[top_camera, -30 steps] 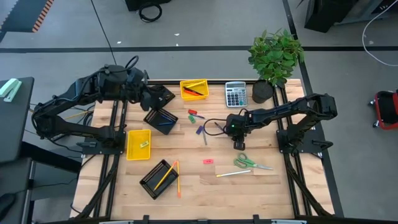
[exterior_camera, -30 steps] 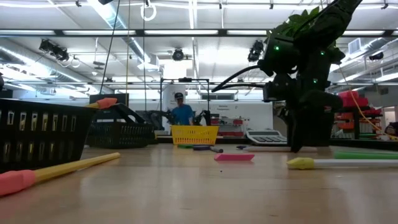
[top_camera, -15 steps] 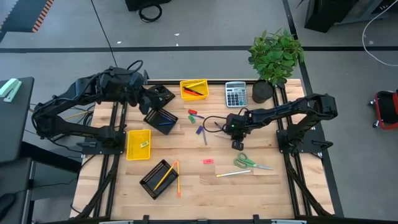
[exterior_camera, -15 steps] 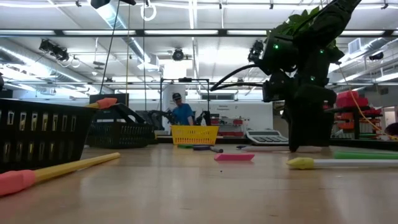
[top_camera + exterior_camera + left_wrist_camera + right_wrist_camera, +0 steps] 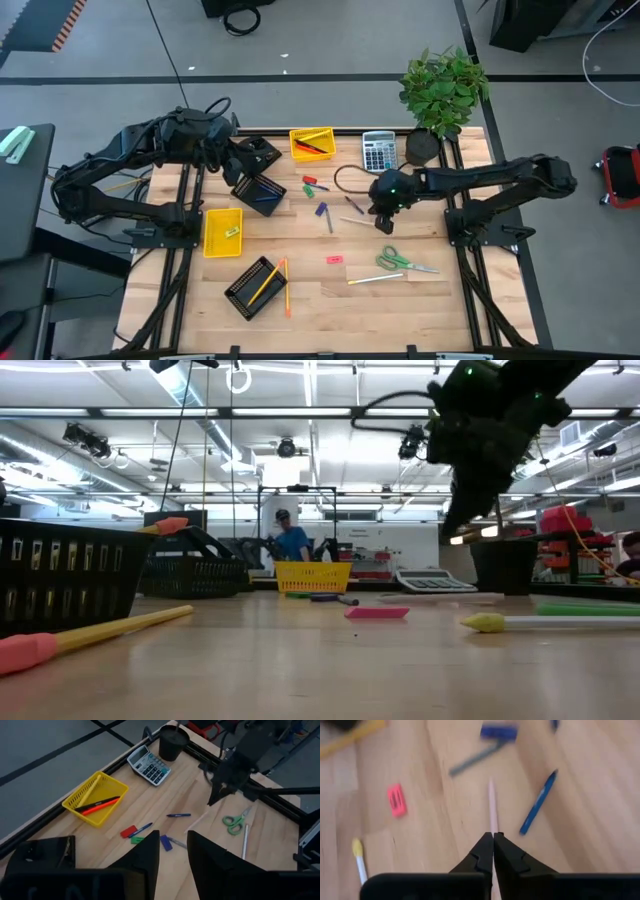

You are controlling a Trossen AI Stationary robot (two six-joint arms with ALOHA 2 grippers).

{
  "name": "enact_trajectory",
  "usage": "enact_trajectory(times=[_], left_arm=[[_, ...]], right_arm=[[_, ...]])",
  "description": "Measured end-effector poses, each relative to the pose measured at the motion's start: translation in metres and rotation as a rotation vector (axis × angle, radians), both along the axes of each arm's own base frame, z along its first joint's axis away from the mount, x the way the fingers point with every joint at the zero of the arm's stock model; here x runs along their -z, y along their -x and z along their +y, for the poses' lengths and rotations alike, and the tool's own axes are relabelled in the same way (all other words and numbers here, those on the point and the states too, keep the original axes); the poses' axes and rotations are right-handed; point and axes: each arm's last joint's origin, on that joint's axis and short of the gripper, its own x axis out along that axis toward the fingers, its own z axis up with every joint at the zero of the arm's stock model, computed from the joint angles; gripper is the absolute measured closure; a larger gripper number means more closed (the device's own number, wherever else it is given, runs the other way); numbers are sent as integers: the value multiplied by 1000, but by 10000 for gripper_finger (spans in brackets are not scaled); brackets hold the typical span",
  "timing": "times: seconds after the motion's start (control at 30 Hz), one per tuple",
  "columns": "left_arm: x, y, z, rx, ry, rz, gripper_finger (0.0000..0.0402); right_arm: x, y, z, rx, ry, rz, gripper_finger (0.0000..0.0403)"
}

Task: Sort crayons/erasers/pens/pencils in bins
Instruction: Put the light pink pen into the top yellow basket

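Over mid-bench (image 5: 420, 300), the right arm has lifted clear of the wood since half a second ago, its gripper (image 5: 493, 851) closed and empty, now raised above the loose pens and crayons. A reach down for a pen or pencil should follow. Left gripper (image 5: 172, 852) hangs open over the black bin (image 5: 258, 192).

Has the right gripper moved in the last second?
Yes. The right gripper, shut and empty, has lifted off the table and shifted toward the calculator.
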Motion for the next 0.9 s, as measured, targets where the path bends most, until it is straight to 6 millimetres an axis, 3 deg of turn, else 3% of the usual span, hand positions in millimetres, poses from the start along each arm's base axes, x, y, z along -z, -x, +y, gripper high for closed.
enact_trajectory(times=[0.23, 0.47, 0.7, 0.9], left_arm=[[0, 0, 0, 37, -53, 21, 294], [0, 0, 0, 36, -53, 21, 294], [0, 0, 0, 37, -53, 23, 294], [3, 2, 0, 37, -44, 53, 294]], right_arm=[[-9, -9, -3, 83, 22, -122, 394], [18, -15, -2, 21, 41, 37, 394], [40, -29, -1, -13, -27, 55, 392], [59, -35, -1, 54, -93, 125, 355]])
